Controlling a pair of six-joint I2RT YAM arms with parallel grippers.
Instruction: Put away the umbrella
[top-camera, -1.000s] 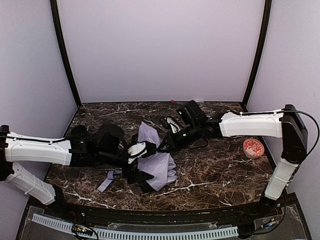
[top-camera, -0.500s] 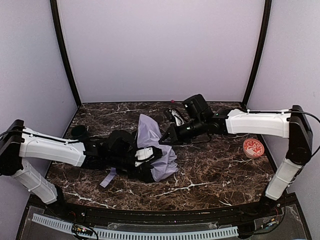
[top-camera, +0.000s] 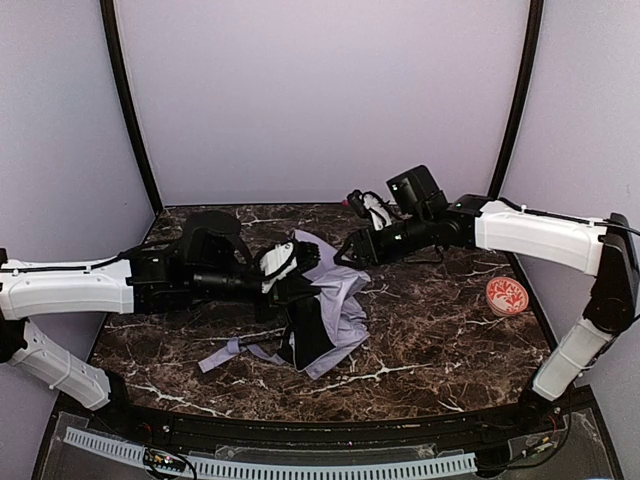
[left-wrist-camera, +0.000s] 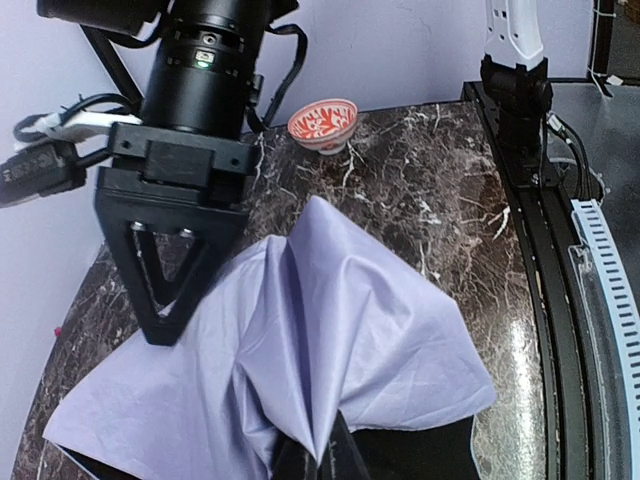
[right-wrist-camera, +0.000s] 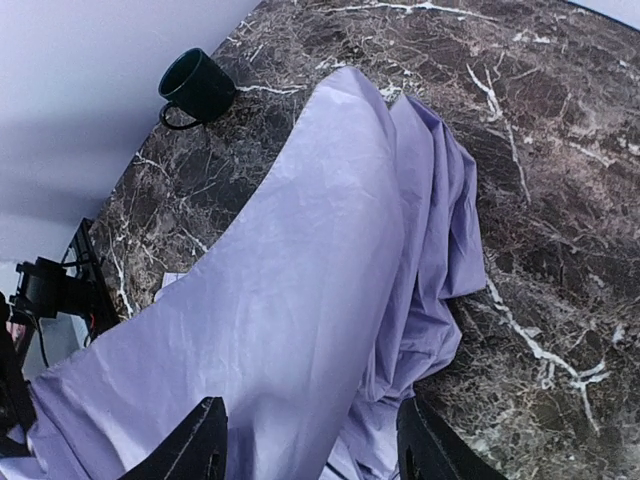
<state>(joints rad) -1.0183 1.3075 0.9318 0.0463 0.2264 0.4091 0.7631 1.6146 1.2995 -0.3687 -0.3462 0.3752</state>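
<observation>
One pale lavender fabric folding umbrella (top-camera: 345, 292) here, one dark marble bench (top-camera: 440, 345), one red-and-white patterned bowl (top-camera: 508, 296), one dark green mug (right-wrist-camera: 197, 88), and two white-and-black robot arms: left (top-camera: 70, 288), right (top-camera: 530, 232).

The umbrella (top-camera: 325, 310) is spread on the middle of the table (top-camera: 440, 350), with its strap (top-camera: 222, 353) trailed out to the near left. The left gripper (left-wrist-camera: 322, 458) is set at its far left part. The right gripper (right-wrist-camera: 312, 440) is set over its far right edge, with fabric between the fingers. A bowl (top-camera: 507, 295) is placed well apart to the right, near the table's right edge. A mug (right-wrist-camera: 196, 86) is placed left of the umbrella, apart from it.
</observation>
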